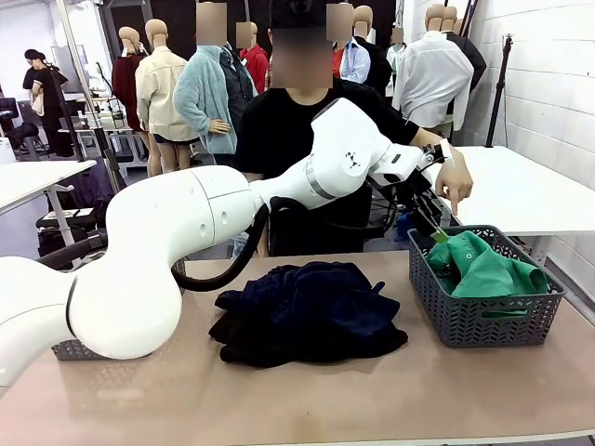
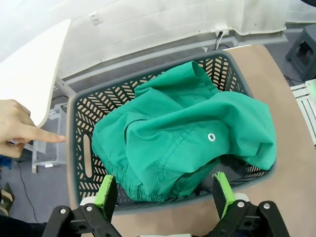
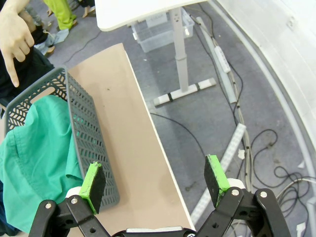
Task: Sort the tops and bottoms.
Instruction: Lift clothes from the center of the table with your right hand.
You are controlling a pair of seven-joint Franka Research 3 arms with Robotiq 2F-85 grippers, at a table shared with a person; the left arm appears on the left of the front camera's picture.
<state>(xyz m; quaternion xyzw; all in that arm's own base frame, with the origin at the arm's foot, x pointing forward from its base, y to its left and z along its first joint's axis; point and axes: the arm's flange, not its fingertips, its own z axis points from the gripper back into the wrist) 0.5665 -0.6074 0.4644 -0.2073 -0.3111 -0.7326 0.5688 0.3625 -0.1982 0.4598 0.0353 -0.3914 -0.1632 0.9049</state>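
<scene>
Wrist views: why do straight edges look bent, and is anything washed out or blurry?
Left wrist view: wide lens bows the basket rim; the wall is washed out; the green shirt is sharp. Right wrist view: the table edge curves. Front view: even light, soft shadow under the navy shirt.

Green shirt lies in grey basket.

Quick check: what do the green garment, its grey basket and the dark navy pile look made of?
Bright green garment: thin matte woven cloth, likely cotton-like; crisp folds, stitched seams, a pale eyelet.
Grey lattice basket: rigid moulded plastic, semi-matte; herringbone cut-outs, handle slot.
Dark navy garment: thicker soft cloth, perhaps fleece or knit; slumped, fuzzy-looking folds.
</scene>
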